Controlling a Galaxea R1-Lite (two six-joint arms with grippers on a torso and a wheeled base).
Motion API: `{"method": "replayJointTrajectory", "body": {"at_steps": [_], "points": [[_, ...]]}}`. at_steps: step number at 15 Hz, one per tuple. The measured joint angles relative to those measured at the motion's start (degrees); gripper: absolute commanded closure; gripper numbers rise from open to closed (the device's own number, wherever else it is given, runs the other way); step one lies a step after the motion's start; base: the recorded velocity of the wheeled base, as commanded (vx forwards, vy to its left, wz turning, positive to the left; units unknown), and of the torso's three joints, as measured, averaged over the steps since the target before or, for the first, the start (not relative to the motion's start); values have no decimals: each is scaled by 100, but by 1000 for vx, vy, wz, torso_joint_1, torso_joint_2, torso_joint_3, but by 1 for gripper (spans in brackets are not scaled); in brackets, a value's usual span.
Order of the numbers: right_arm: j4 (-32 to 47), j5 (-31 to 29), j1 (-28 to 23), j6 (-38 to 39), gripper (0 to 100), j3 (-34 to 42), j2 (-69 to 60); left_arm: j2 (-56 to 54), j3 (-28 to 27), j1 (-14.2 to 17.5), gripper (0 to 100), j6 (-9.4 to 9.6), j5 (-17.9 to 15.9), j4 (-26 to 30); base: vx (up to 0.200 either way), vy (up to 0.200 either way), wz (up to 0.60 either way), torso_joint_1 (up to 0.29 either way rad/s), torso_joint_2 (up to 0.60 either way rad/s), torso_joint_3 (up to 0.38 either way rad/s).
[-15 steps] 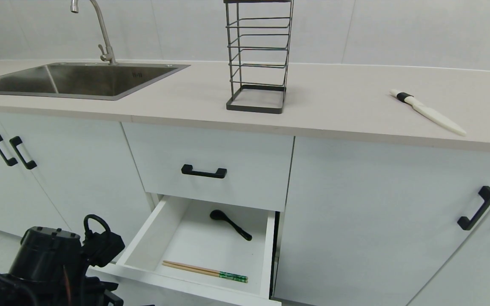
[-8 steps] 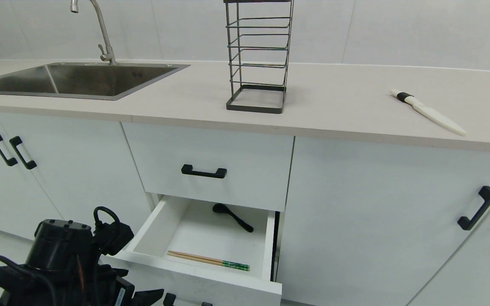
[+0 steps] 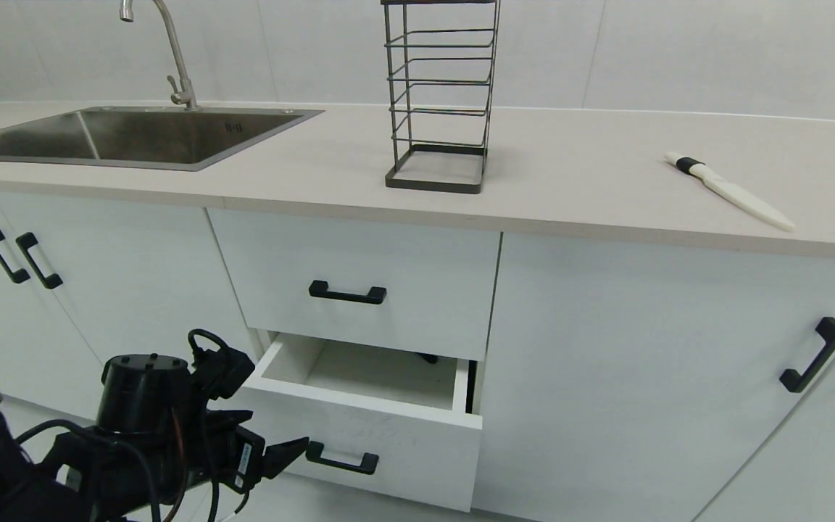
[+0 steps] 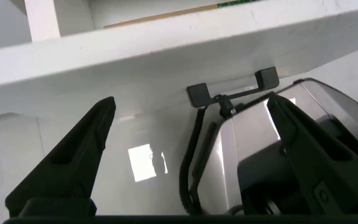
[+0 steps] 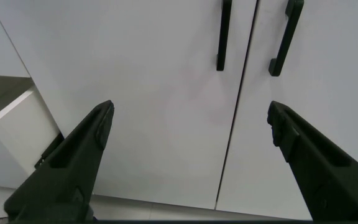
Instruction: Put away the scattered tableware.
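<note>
- The scene is a white kitchen unit under a pale table (image 3: 570,167), with a pale tiled wall behind and a light floor below.
- A steel sink (image 3: 40,156) is set into the table's left part, with a curved faucet (image 3: 171,51) at its far edge. A small dark mark on the sink's inner wall is too small to read.
- A tall black wire rack (image 3: 441,94) stands upright near the middle of the table.
- A white knife (image 3: 729,192) with a black band near one end lies flat on the table, well to the right of the rack.
- The upper drawer (image 3: 417,268) is closed. The lower drawer (image 3: 388,428) beneath it stands partly open.
- In the head view a small dark object (image 3: 428,357) shows at the back of the lower drawer, mostly hidden under the upper drawer's front.
- The left wrist view looks up past the drawer's front edge to wooden chopsticks (image 4: 160,17) with green ends, lying inside.
- The left gripper (image 3: 283,455) sits low, just beside the left end of the drawer handle (image 3: 341,458). Its jaws are spread wide and hold nothing (the wrist view shows the handle between and beyond them).
- The right gripper (image 5: 191,162) is also spread and holds nothing. It faces white cabinet doors (image 5: 166,93) with two upright black handles.
</note>
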Motion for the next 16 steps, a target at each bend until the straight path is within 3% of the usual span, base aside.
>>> {"method": "replayJointTrajectory", "body": {"at_steps": [10,16], "points": [[0,0,0,0,0,0,2,1035,-1053,2,0,13,-9,-750,0,0,0,0,0,0],[-2,0,0,-2,0,0,2,1496,-1621,55,0,-5,-4,-819,0,0,0,0,0,0]]}}
